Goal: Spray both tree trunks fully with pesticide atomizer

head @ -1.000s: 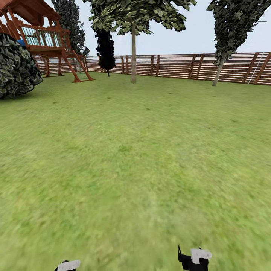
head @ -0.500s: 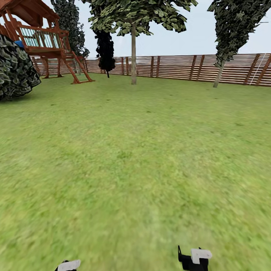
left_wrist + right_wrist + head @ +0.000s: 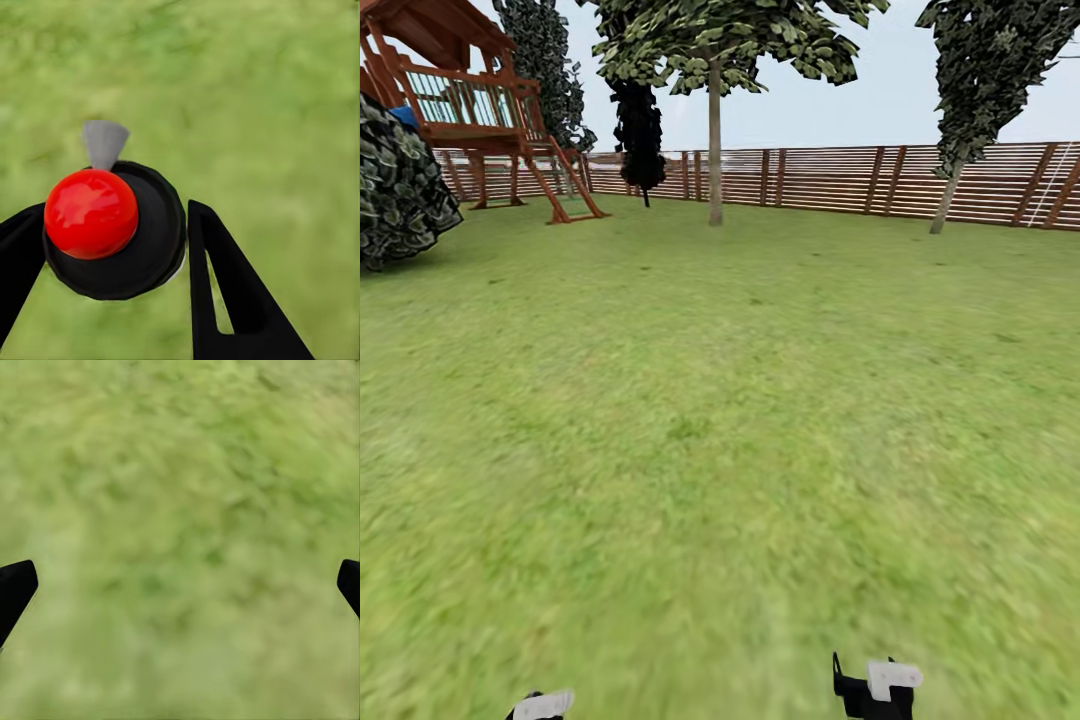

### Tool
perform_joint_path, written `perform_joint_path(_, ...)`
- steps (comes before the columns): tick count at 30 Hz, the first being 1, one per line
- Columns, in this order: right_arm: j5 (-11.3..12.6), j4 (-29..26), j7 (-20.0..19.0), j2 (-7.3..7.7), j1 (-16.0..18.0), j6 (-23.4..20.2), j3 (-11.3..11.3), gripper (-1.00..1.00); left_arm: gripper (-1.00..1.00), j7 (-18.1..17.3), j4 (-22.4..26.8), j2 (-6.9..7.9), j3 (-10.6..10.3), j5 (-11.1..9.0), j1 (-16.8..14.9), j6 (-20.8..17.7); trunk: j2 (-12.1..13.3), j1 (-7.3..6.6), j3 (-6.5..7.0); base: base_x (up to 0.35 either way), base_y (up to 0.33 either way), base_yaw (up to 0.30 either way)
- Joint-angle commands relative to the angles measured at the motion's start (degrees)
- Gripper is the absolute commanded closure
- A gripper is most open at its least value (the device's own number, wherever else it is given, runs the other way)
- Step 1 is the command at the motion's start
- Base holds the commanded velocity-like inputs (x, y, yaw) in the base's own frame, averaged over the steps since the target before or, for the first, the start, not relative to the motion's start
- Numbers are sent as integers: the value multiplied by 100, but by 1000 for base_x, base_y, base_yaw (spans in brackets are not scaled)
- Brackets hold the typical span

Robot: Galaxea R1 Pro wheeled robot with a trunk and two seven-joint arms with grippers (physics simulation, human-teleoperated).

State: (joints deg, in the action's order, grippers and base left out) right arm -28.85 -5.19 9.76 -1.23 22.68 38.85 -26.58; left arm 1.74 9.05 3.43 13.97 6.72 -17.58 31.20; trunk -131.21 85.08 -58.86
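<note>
The pesticide atomizer [image 3: 105,225], a dark bottle with a red top and a pale grey trigger head, sits between the black fingers of my left gripper [image 3: 112,240], which is shut on it above grass. My right gripper [image 3: 180,592] is open over bare lawn, its fingertips far apart with nothing between them. In the head view the left gripper [image 3: 542,705] and right gripper [image 3: 875,688] peek in at the bottom edge. Far ahead stand two trees: one with a straight pale tree trunk [image 3: 715,150] near the middle, another with a leaning trunk [image 3: 942,205] at the right by the fence.
A wide grass lawn [image 3: 720,420] stretches ahead to a red-brown slat fence [image 3: 840,178]. A wooden play structure [image 3: 470,110] stands at the far left, with a dark leafy bush [image 3: 400,190] in front of it. Darker trees [image 3: 638,120] rise behind.
The whole head view has shifted a little: the bush slid left and the right tree slid right, so the camera has moved forward. The grippers keep their places in the view.
</note>
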Motion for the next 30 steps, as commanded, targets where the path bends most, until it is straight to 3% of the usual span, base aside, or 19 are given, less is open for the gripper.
perform_joint_path(1, 1, 0, 0, 0, 0, 0, 2, -100, 100, 2, 1, 0, 0, 2, 0, 0, 0, 0, 0, 339, 0, 0)
perform_joint_path(30, 1, 0, 1, 0, 0, 0, 2, -100, 100, 2, 1, 9, 0, 5, 0, 0, 0, 0, 0, 339, 0, 0)
